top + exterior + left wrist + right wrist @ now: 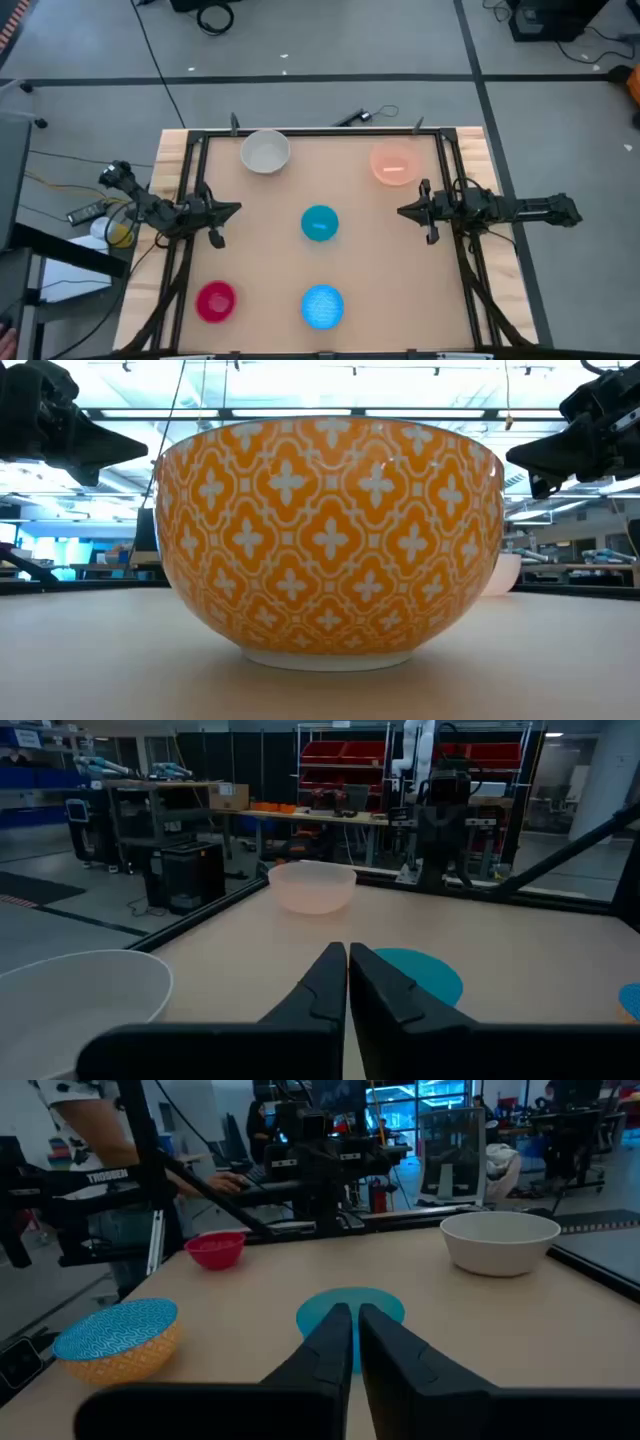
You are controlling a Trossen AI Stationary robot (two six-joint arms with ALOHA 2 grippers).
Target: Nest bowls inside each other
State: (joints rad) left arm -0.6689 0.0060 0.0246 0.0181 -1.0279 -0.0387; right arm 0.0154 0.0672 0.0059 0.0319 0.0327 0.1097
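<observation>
5 bowls are seen spread apart on the table (400, 260), none nested in another. From above, the white-grey bowl (265, 152) is placed near the far edge on the left side, and the peach-orange bowl (394, 163) near the far edge on the right side. The teal-blue bowl (320, 223) is set at the middle of the table, between the 2 arms. The magenta-red bowl (216, 301) and the glittery light blue bowl (322, 306) are found near the front edge, well apart from each other. In the low view, a bowl with an orange and white patterned outside (330, 540) is shown close to the camera. The left gripper (232, 210) is held at the table's left side with its fingers pressed together on nothing. The right gripper (405, 212) is held at the right side, likewise closed and empty.
</observation>
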